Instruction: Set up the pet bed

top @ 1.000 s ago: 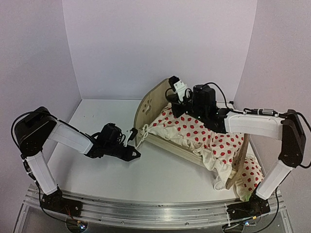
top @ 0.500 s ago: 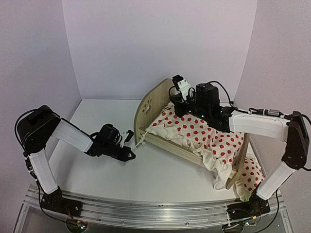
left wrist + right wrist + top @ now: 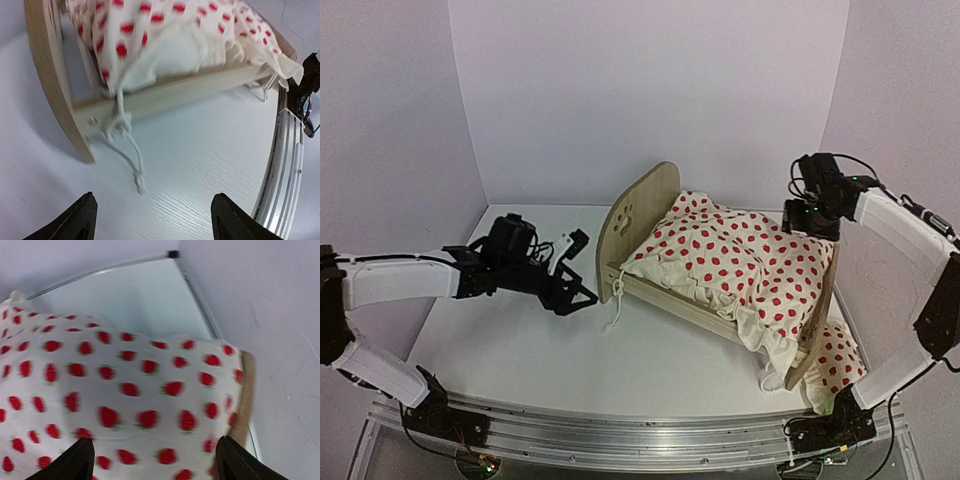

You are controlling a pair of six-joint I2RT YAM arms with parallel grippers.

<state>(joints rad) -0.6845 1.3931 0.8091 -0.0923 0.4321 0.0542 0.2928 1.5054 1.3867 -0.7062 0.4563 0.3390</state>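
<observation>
White desk (image 3: 520, 350) w/ walls on three sides; a metal rail (image 3: 620, 435) runs along the near edge. The bed (image 3: 670, 298) sits on the right half, set at a slant: headboard (image 3: 645, 200) toward the middle of the far edge, footboard (image 3: 820, 310) toward the near right corner. A red-spotted blanket (image 3: 740, 260) covers the whole top, its ruffle spilling over the side board and bunching at the footboard. More spotted cloth (image 3: 838, 362) lies on the desk just outside the footboard, by the right edge — same piece or separate, can't tell.

The left claw (image 3: 578, 268) hovers low over the desk's left half, near the headboard but apart from it. The right claw (image 3: 800, 220) hangs above the blanket's far right part, close to the right wall; the top view doesn't show its fingers clearly.

Smallest item: a white cord (image 3: 615, 300) knotted at the bed's headboard-end corner, dangling to the desk btwn left claw and bed.

What each cam adds:
- **Top cam:** the only view showing the paw cutout (image 3: 625, 212).
- **Left wrist cam:** left claw (image 3: 152, 220) spread wide and empty over bare desk. The cord (image 3: 127, 150) lies ahead w/ its frayed end on the desk. Behind it are the headboard's edge (image 3: 50, 75) and the side board (image 3: 190, 87).
- **Right wrist cam (blurred):** right claw (image 3: 157, 460) has fingers apart, nothing gripped. The blanket (image 3: 125, 370) fills most of the frame below — footboard edge (image 3: 245, 395) at its right, desk's far right corner (image 3: 172, 254) beyond.
</observation>
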